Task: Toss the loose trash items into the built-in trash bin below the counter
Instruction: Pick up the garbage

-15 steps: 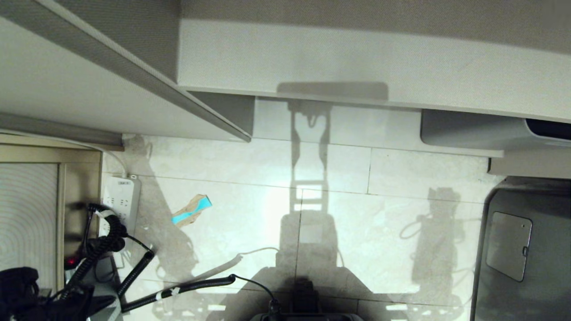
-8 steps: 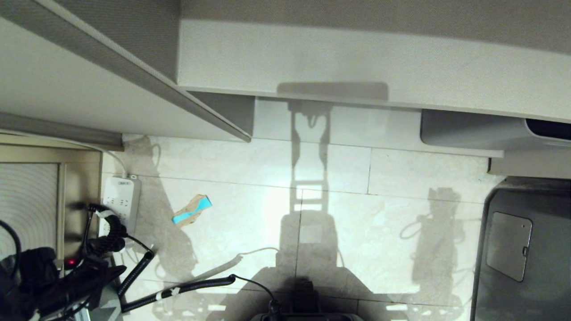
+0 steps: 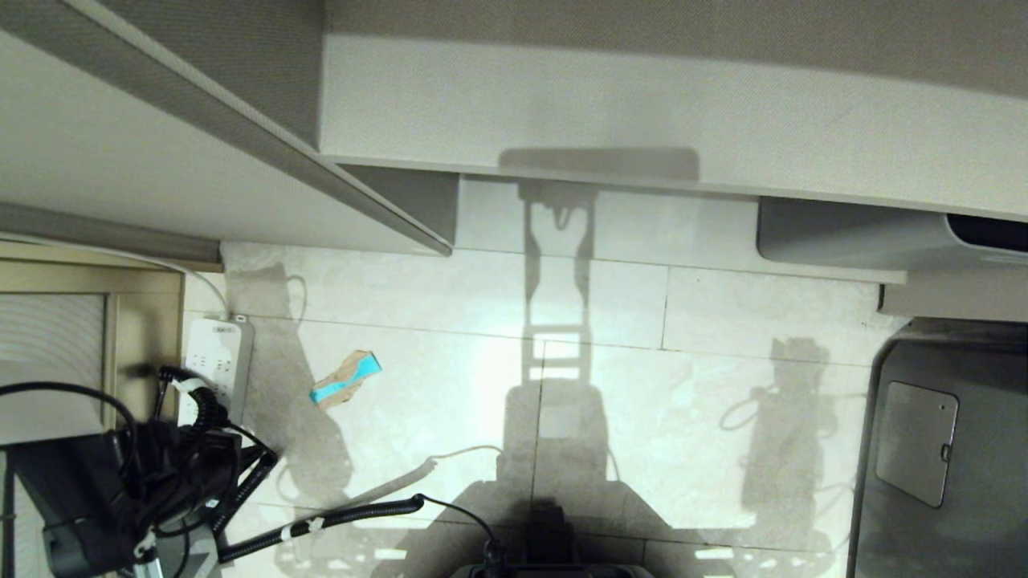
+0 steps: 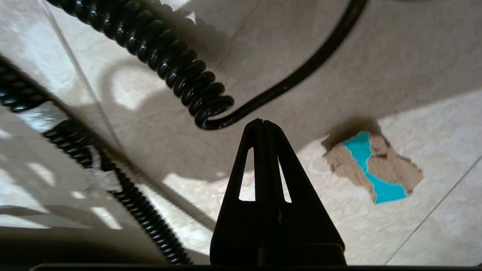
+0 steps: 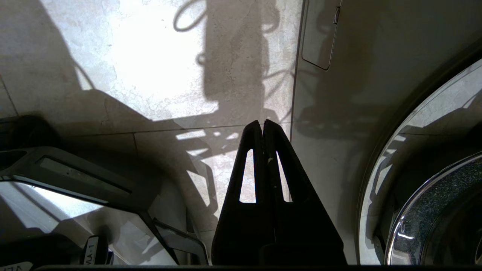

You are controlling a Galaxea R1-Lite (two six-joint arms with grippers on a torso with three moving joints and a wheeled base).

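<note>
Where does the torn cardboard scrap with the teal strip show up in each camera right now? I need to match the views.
Head view: cardboard scrap lies on the floor tiles, left of centre, just right of the white power strip.
Left wrist view: scrap lies right of the shut left end effector, not touching it.
Right wrist view: not in it.
Shared landmark: the black coiled cable, in the head and left wrist views.

1 torn cardboard scrap (image 3: 345, 379) with a teal strip is seen lying on the pale tiled floor (image 3: 723, 321), near a white power strip (image 3: 218, 353). Black coiled cables (image 3: 241, 490) are bunched at lower left.
</note>
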